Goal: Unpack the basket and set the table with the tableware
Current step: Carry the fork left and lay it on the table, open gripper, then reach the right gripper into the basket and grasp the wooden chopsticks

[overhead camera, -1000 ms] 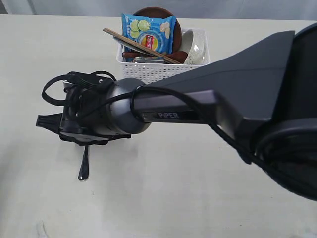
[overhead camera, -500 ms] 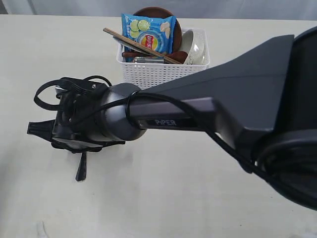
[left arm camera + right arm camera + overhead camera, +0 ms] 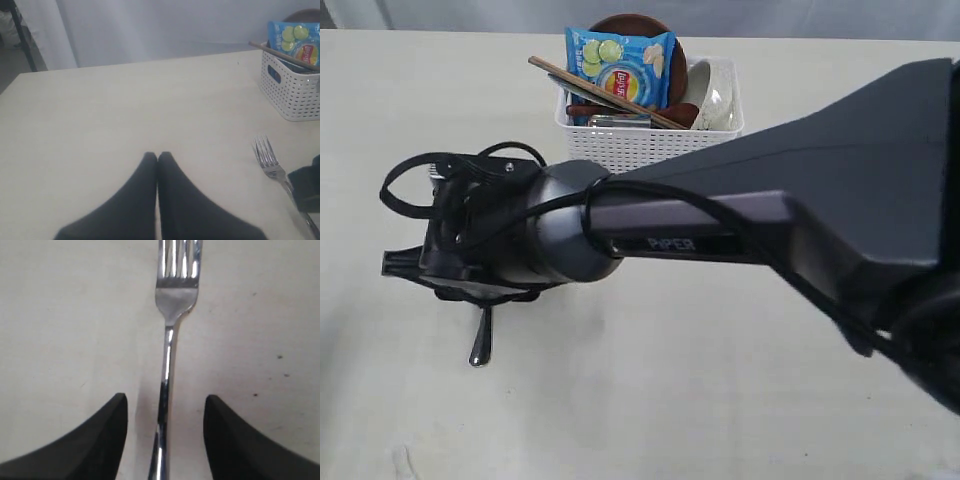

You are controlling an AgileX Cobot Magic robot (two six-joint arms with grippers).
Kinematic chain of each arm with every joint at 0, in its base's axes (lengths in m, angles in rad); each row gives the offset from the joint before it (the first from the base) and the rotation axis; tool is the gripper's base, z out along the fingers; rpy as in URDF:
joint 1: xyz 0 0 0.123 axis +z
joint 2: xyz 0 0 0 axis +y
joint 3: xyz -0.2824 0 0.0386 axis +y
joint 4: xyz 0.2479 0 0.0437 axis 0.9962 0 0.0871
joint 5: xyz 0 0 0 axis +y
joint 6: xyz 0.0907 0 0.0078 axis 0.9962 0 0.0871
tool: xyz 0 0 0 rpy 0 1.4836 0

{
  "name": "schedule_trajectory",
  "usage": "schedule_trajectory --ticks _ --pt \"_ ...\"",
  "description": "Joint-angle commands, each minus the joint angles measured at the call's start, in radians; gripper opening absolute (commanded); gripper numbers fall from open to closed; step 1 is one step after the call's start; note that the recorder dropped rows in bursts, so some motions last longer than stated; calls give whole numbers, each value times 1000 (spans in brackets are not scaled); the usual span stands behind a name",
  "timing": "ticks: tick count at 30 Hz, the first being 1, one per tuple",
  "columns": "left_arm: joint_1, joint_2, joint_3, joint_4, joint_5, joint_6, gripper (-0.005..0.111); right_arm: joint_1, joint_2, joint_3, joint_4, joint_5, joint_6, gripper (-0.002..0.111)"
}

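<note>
fork laid on the table, basket not yet emptied

nearest the exterior camera, the dark right arm (image 3: 770,200) reaches across the middle to the left part of the table (image 3: 670,400). the right gripper (image 3: 165,399) is spread wide, one finger on each side of the fork (image 3: 168,335). there is a gap to the handle on both sides, so nothing is pinched. the fork lies flat on the tabletop, tines pointing away from the wrist, and its handle end shows below the wrist in the exterior view. the left gripper (image 3: 157,156) points across bare table just beside the fork, its fingers pressed together and empty. farther back, well apart from the fork, stands the basket (image 3: 640,147). it holds chopsticks (image 3: 605,92) slanting across it, a blue chip bag (image 3: 620,62), an off-white bowl (image 3: 717,95) and, farthest, a dark brown plate (image 3: 630,20).
</note>
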Motion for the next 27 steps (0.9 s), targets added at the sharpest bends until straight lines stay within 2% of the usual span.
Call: schedule_trajectory --ticks 1,5,9,16,18,22,27 --pt "-7 -2 2 -1 -1 -2 0 0 -120 0 -70 121 -129 46" --pt "-7 -2 2 -1 -1 -2 0 -16 -225 0 -68 148 -326 46" --pt "-7 -2 2 1 -1 -2 0 -72 -325 0 -66 158 -547 46" --pt "-7 -2 2 3 -1 -2 0 -293 -416 0 -57 139 -943 46" --pt "-7 -2 2 3 -1 -2 0 -363 -418 0 -37 85 -1018 43" --pt "-7 -2 2 3 -1 -2 0 -490 -399 0 114 -40 -1209 28" --pt "-7 -2 2 3 -1 -2 0 -559 -341 0 240 -106 -1438 26"
